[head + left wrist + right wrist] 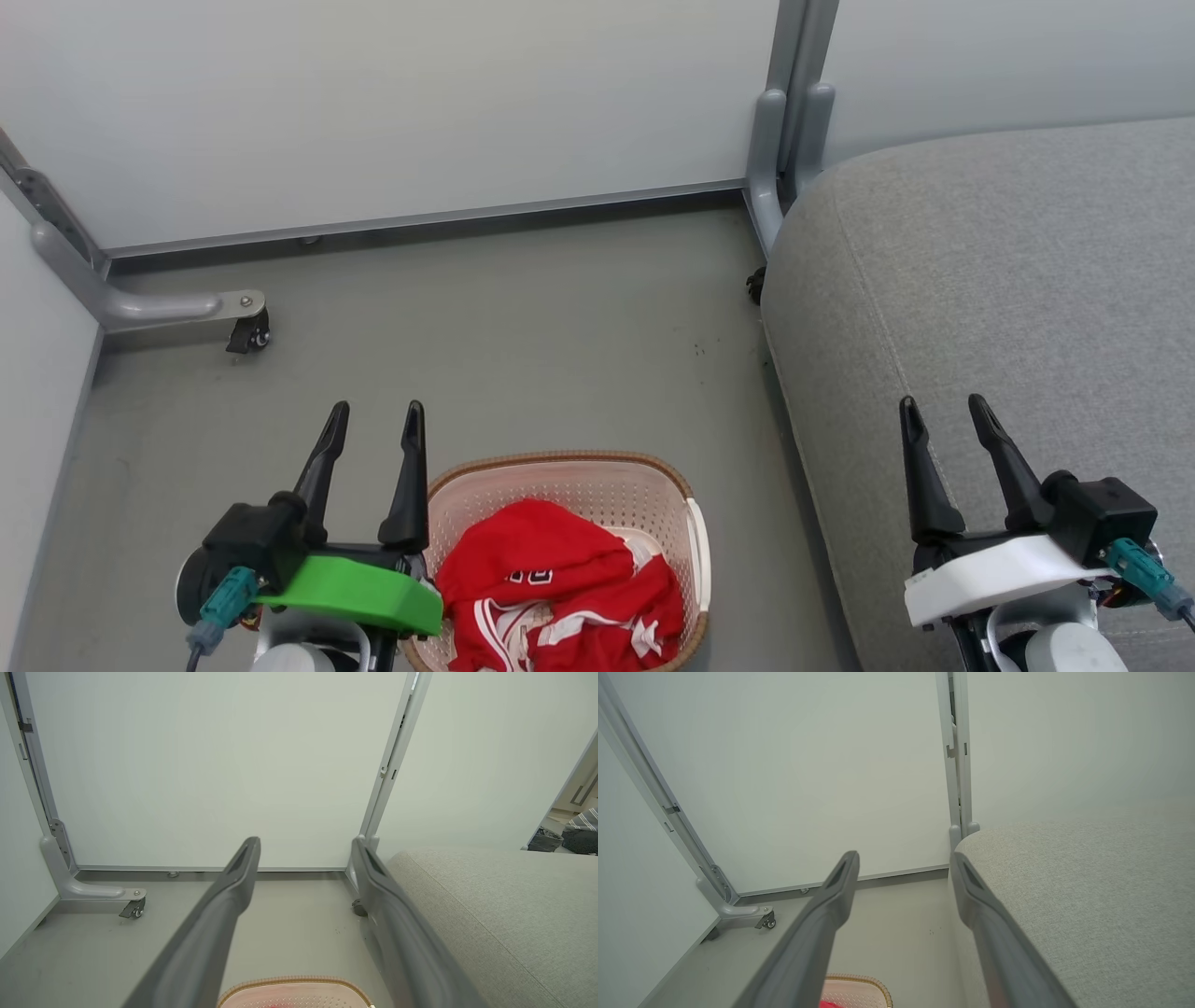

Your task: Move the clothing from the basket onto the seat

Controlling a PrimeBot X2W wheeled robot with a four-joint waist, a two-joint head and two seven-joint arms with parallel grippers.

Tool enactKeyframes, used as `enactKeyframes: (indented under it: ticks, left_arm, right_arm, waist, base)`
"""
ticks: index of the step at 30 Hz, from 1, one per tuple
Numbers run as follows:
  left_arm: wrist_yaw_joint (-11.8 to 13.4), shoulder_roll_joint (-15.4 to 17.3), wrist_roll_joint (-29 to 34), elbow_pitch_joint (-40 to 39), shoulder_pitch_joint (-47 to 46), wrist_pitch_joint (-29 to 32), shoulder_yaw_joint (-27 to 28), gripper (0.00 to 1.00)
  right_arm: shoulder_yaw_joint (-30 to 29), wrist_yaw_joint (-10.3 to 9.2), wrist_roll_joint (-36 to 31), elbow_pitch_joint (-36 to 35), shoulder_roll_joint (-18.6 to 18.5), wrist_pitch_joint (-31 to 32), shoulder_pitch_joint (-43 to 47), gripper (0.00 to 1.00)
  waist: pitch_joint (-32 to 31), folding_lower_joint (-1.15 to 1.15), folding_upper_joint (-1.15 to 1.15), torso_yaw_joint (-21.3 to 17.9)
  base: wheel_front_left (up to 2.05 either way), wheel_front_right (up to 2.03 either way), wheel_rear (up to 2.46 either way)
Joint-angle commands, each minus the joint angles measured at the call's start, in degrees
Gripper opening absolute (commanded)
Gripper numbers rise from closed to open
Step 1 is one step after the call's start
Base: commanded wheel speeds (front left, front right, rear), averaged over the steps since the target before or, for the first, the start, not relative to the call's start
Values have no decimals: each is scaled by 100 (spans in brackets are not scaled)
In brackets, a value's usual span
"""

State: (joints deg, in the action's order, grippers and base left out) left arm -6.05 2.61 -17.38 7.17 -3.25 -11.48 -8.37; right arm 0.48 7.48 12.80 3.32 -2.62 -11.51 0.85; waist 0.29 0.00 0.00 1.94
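Clothing (560, 588) all lies in the basket (560, 457), none on the seat (1008, 280), so we count nothing moved yet; left tool (378, 408) and right tool (941, 401) both spread wide, empty.

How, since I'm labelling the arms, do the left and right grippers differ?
The left gripper has a green cover at its base; the right gripper has a white cover. In the head view the left gripper sits beside the basket, against the floor; the right gripper sits against the seat. Both are open and empty, pointing up that view.
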Motion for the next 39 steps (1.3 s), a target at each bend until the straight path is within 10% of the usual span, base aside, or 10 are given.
enactKeyframes:
  ticks: [1, 39]
  left_arm:
    - [-21, 37, 127, -61, -28, -47, -18, 100]
    - [88, 45, 1282, -54, -11, -371, -159, 100]
  right_arm:
    - [-19, 1, -115, -69, -32, -50, 2, 100]
    - [153, 1, -1529, -157, -37, -373, 52, 100]
  waist:
    - [19, 0, 0, 8]
    - [84, 0, 0, 86]
  base:
    - [0, 0, 0]
    - [0, 0, 0]
